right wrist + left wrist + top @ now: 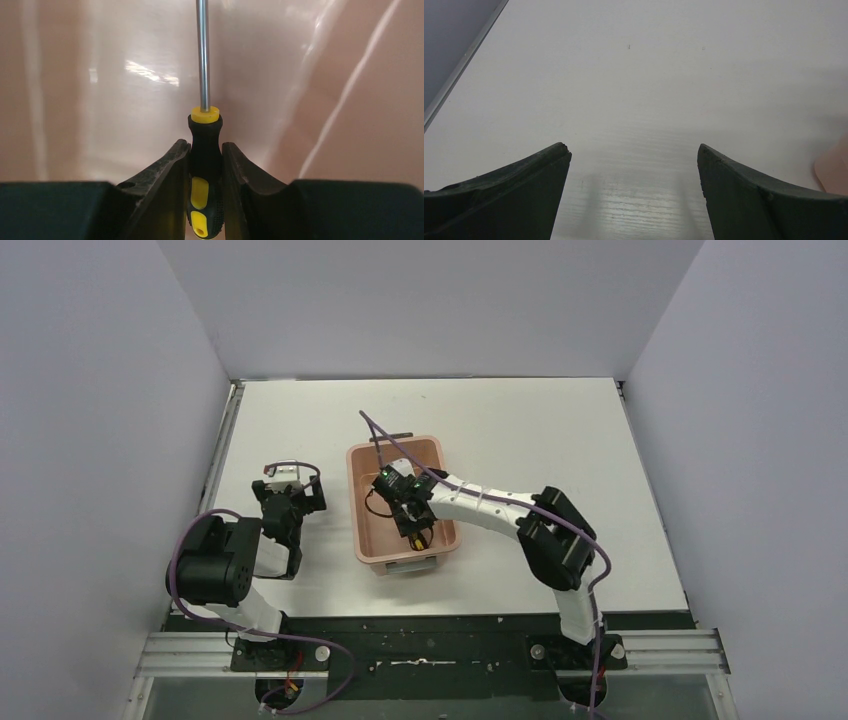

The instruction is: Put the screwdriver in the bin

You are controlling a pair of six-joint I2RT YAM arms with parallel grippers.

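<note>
The salmon-pink bin stands mid-table with a dark grey handle at each short end. My right gripper reaches down inside it and is shut on the screwdriver. Both fingers press the black handle with yellow accents, and the thin metal shaft points away toward the bin's pink inner wall. In the top view a bit of the yellow-black handle shows below the gripper. My left gripper is open and empty over bare table to the left of the bin; its fingers stand wide apart.
A corner of the bin shows at the right edge of the left wrist view. White walls close in the table on three sides. A metal rail runs along the table's left edge. Purple cables trail from both arms.
</note>
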